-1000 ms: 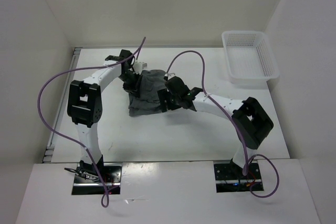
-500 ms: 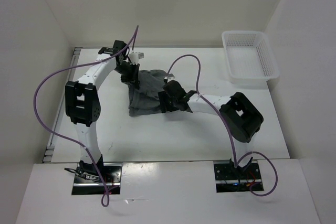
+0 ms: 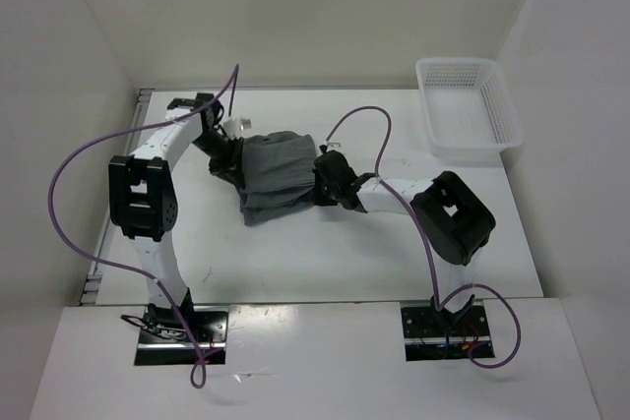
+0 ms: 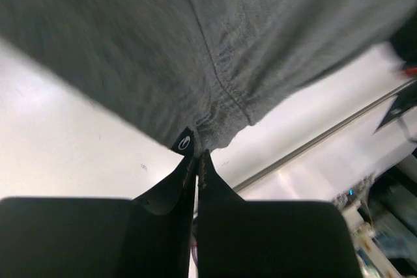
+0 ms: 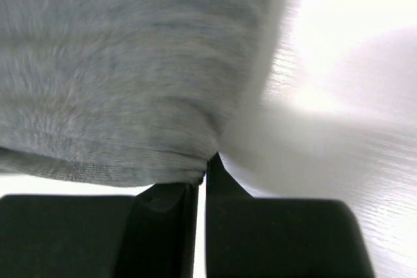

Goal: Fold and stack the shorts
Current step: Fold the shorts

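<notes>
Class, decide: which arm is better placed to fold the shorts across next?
Probably right: its end effector pinches the shorts' right edge, forearm aimed across them; the left arm curls round.

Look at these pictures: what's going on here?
Two robot arms are working on grey shorts on a white table. The left fingers are shut on one edge and the right fingers on the opposite edge, with the fabric spread between them. A white basket stands apart at the far right corner.

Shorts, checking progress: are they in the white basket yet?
No, the shorts sit over the middle of the table, well apart from the basket at the far right.
</notes>
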Action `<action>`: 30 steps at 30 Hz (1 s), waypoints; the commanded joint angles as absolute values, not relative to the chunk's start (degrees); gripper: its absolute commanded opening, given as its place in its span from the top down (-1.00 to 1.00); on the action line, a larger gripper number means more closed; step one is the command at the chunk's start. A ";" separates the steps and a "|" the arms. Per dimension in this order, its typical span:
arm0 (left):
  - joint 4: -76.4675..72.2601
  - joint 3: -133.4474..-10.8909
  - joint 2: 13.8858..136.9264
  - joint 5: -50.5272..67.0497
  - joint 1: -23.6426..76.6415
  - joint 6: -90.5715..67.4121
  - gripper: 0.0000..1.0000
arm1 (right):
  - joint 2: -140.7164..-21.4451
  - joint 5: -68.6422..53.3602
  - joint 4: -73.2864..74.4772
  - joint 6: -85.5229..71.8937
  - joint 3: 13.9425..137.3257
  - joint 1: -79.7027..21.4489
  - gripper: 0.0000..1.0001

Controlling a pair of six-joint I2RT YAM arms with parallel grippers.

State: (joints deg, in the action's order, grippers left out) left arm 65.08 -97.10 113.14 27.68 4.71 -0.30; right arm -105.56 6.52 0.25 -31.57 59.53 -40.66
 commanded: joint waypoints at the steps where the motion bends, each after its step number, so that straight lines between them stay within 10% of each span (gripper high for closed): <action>1: 62.68 -86.25 112.06 21.37 4.31 0.00 1.00 | -104.77 7.65 -2.29 -33.83 57.30 -40.34 0.99; 7: 57.30 -80.77 113.99 19.42 4.31 0.00 0.99 | -103.71 8.17 -2.29 -33.84 55.64 -39.81 0.99; 11: 56.69 -80.77 114.61 20.92 4.31 0.00 0.64 | -103.10 5.63 -0.10 -32.00 56.16 -39.81 0.99; 13: 56.69 -80.77 113.91 20.31 4.31 0.00 0.47 | -101.62 4.40 3.40 -30.24 56.16 -39.81 0.41; 16: 56.69 -80.77 110.93 17.86 4.31 0.00 0.19 | -96.36 6.23 9.11 -26.81 55.55 -39.81 0.17; 30: 50.37 -94.12 108.27 16.79 1.23 0.00 -0.42 | -96.31 7.48 7.91 -23.20 68.52 -39.81 0.31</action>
